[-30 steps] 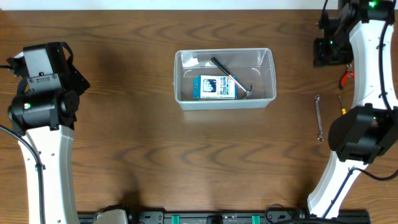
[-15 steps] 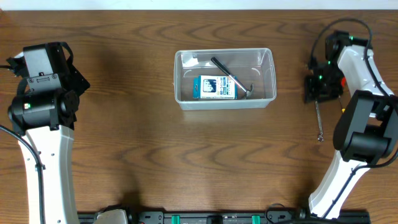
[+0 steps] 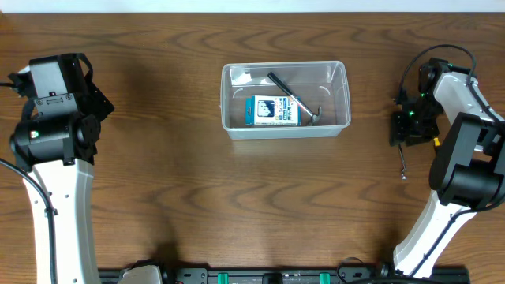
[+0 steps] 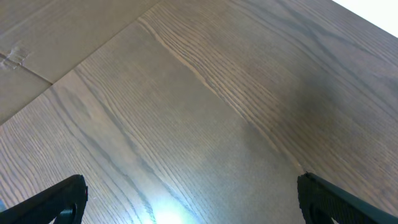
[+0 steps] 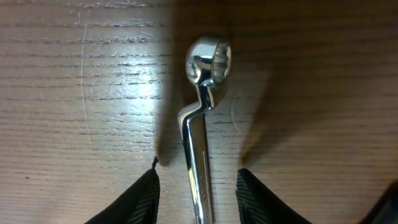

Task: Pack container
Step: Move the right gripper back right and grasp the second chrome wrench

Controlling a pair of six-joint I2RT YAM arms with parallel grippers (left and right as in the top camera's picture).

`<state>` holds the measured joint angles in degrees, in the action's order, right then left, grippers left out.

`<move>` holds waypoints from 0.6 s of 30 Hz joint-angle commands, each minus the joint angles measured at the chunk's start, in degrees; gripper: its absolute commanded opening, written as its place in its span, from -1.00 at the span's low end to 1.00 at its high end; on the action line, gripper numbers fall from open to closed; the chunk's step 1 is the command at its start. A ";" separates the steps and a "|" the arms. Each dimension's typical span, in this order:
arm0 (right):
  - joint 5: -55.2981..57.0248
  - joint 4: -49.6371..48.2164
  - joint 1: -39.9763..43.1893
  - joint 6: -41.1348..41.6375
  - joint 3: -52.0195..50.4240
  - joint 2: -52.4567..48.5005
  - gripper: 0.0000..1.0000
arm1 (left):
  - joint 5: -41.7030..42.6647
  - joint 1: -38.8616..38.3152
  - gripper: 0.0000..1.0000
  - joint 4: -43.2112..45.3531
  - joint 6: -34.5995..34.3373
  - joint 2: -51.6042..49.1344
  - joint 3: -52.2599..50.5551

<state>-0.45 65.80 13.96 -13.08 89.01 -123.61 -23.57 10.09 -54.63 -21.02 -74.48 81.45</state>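
The clear plastic container (image 3: pixel 285 99) stands at the table's middle back. It holds a small blue-and-white box (image 3: pixel 274 110) and a black-handled metal tool (image 3: pixel 293 100). My right gripper (image 3: pixel 408 128) is low over a silver wrench (image 3: pixel 403 162) at the right side. In the right wrist view its open fingers (image 5: pixel 198 196) straddle the wrench shaft (image 5: pixel 198 155), with the ring end (image 5: pixel 209 60) ahead; the fingers do not touch the wrench. My left gripper (image 4: pixel 189 199) is open and empty over bare wood at the far left.
A small yellow-handled tool (image 3: pixel 435 141) pokes out beside the right arm. The arm bases (image 3: pixel 55 102) stand along the front edge of the wooden table (image 3: pixel 181 189).
My right arm has swung forward from the table's back right corner and come down over the wrench, covering its upper end. The left arm has not moved.
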 commanded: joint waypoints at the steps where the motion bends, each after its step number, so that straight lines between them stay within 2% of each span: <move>1: -0.42 -0.42 0.37 -0.92 -1.16 -0.13 -0.34 | -1.09 0.24 0.96 0.00 -0.55 -0.11 0.44; 7: -0.44 -3.23 0.37 -0.76 -5.51 -0.13 -0.40 | -1.11 0.24 0.96 0.00 -0.55 -0.11 0.42; 13: -0.46 -6.64 0.37 -0.59 -10.49 -0.13 -0.97 | -1.11 0.24 0.97 0.00 -0.55 -0.11 0.42; 18: -0.46 -6.16 0.17 0.20 -8.46 0.72 -0.97 | -1.11 0.24 0.96 0.00 -0.55 -0.11 0.44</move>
<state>0.43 59.57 14.04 -13.45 82.02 -120.09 -23.57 10.09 -54.63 -21.02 -74.48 81.45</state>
